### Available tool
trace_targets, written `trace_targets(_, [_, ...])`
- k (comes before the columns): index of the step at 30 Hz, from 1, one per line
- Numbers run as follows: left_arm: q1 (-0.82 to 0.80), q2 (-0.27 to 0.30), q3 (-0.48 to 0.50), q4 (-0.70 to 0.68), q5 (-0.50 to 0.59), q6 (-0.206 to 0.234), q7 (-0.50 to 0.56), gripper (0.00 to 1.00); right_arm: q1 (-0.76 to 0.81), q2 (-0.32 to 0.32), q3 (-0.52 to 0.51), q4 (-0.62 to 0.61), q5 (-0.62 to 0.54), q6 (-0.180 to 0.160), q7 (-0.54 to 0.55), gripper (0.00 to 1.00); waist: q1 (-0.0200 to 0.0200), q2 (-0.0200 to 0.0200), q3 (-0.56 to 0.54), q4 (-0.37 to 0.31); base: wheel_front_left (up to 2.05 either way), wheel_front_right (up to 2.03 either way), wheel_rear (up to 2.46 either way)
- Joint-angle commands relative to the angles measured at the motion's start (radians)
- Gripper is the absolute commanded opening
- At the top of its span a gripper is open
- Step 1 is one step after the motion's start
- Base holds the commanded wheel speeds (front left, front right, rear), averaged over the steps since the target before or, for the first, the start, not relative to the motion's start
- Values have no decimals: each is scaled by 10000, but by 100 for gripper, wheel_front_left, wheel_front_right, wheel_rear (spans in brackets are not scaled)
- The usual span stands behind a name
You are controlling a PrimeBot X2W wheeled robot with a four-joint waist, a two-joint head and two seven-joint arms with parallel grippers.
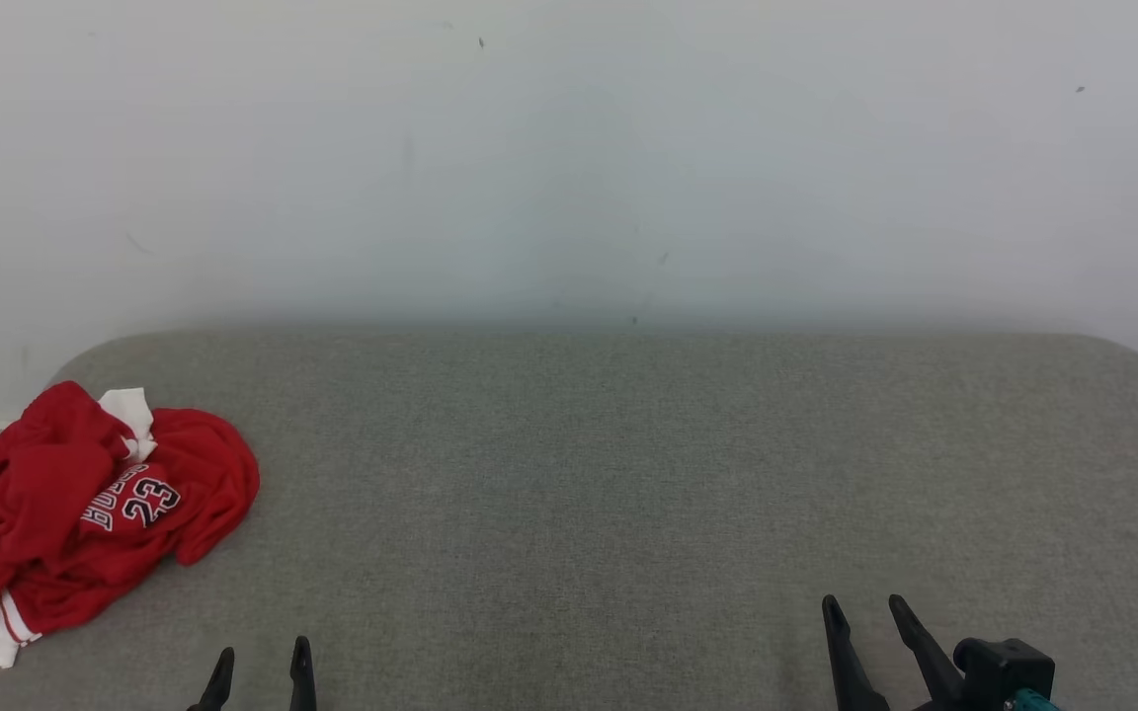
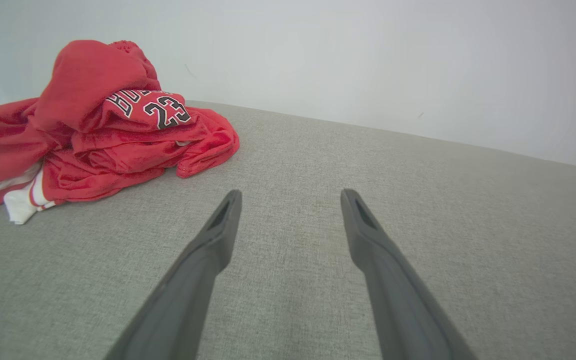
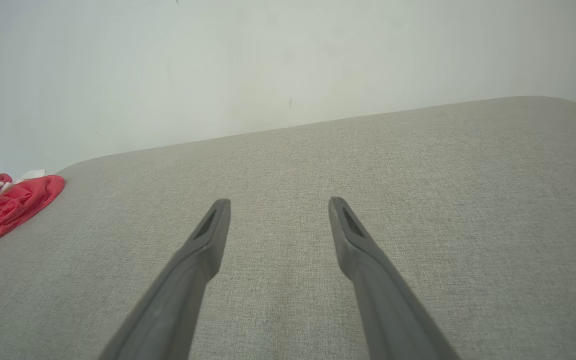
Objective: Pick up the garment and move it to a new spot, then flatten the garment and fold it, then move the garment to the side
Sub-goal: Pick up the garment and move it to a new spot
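The garment [image 1: 85, 509] is a red jersey with white trim and the number 23, lying crumpled in a heap at the far left of the grey cushioned surface [image 1: 628, 474]. In the left wrist view the garment [image 2: 103, 130] sits up and to the left of my fingers, apart from them. My left gripper [image 1: 265, 660] is open low in the head view, to the right of the heap. My right gripper [image 1: 863, 604] is open at the lower right, far from the garment [image 3: 3, 205]. Both grippers [image 2: 290, 197] [image 3: 278, 205] hold nothing.
A plain white wall [image 1: 569, 158] rises directly behind the grey surface. The surface has rounded back corners, and its left edge runs right by the garment heap.
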Motion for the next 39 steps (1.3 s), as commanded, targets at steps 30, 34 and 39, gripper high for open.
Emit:
trace_targets(30, [595, 804, 856, -1418, -537, 771, 190, 100, -1066, -26, 1208, 608, 543, 35, -366, 100, 0, -1, 690, 4720, 0, 0, 0])
trace_targets(34, [775, 747, 1020, -1629, -672, 884, 76, 100, -1403, -25, 1503, 822, 571, 35, -360, 100, 0, -1, 862, 4837, 0, 0, 0])
trace_targets(39, [1038, 691, 1130, -1821, -662, 999, 17, 100, -1677, -22, 1714, 1093, 608, 35, -441, 100, 0, -1, 962, 4900, 0, 0, 0])
